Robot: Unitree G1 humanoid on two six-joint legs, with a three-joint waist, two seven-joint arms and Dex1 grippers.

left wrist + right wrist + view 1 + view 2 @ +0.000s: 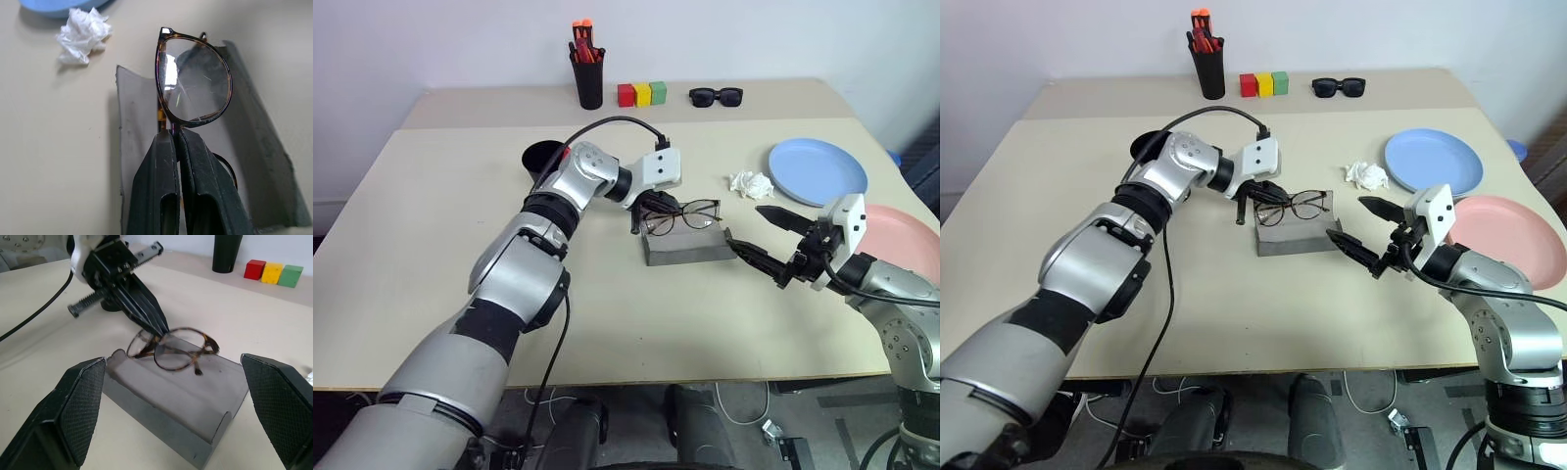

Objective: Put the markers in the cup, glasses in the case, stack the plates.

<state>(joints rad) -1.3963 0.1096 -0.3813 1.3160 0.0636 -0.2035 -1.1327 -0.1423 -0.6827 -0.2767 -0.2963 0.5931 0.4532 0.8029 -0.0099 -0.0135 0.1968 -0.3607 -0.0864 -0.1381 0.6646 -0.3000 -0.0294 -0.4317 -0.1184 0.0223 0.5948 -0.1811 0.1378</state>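
Showing in the head views and the left wrist one: blue plate (818,170) at 2 o'clock of the case (683,245). Left gripper (159,328) is pinching the glasses (171,350) just above the case; right gripper (756,238) is gaping empty at 3 o'clock, near it

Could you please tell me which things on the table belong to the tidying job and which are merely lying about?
Job: glasses, pinched by the left gripper over the open grey case; black cup; blue plate; pink plate.

Lying about: pen pot, coloured blocks, sunglasses, crumpled tissue.
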